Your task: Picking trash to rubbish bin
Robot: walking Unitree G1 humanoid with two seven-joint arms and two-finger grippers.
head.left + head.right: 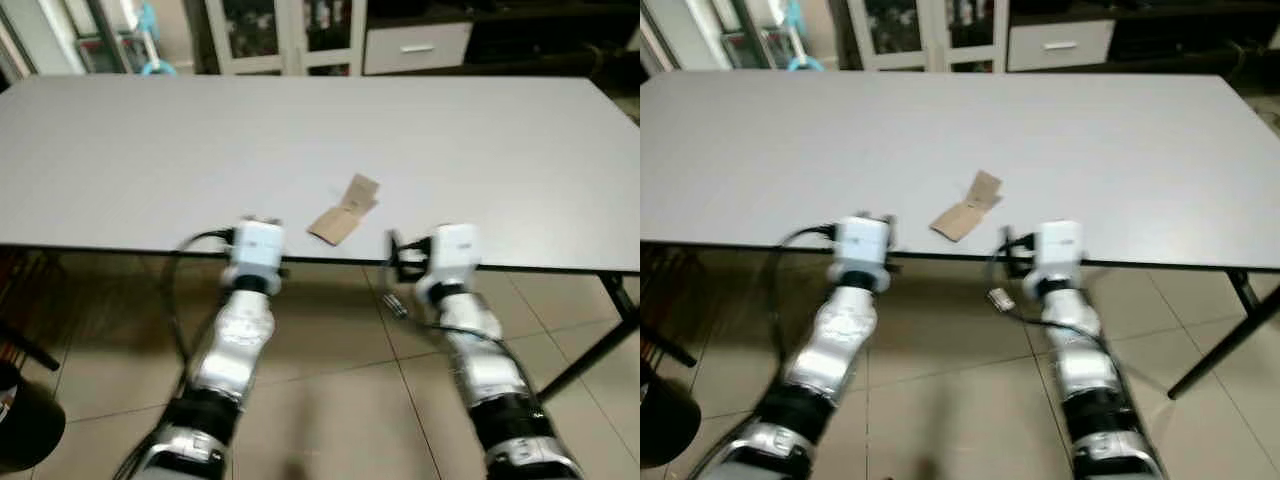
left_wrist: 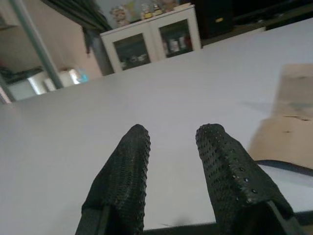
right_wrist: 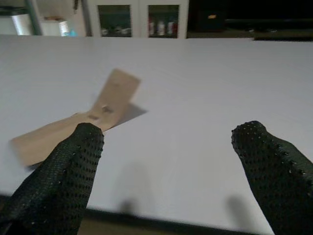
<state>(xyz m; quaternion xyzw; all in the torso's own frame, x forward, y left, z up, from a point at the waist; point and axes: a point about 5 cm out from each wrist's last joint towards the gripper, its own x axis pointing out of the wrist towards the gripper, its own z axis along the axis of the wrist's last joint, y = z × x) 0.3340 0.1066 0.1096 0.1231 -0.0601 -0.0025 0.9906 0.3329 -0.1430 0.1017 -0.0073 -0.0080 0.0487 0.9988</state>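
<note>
I hold my right gripper [image 3: 166, 171] wide open and my left gripper [image 2: 171, 171] slightly parted at the table's [image 1: 120, 160] near edge — flanking the brown paper scrap [image 1: 343, 212] just inside it, ready for pickup.

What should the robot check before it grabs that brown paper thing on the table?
1. Trash found: flat brown cardboard scrap lies near the front edge of the grey table. Ok.
2. Right hand open: fingers spread wide. Ok.
3. Left hand open: fingers slightly apart. Ok.
4. Hands at the scrap: both sit at the table edge, with the scrap between them, not touching. Not ok.
5. Rubbish bin located: dark round thing on the floor at left may be it. Cannot tell.
</note>
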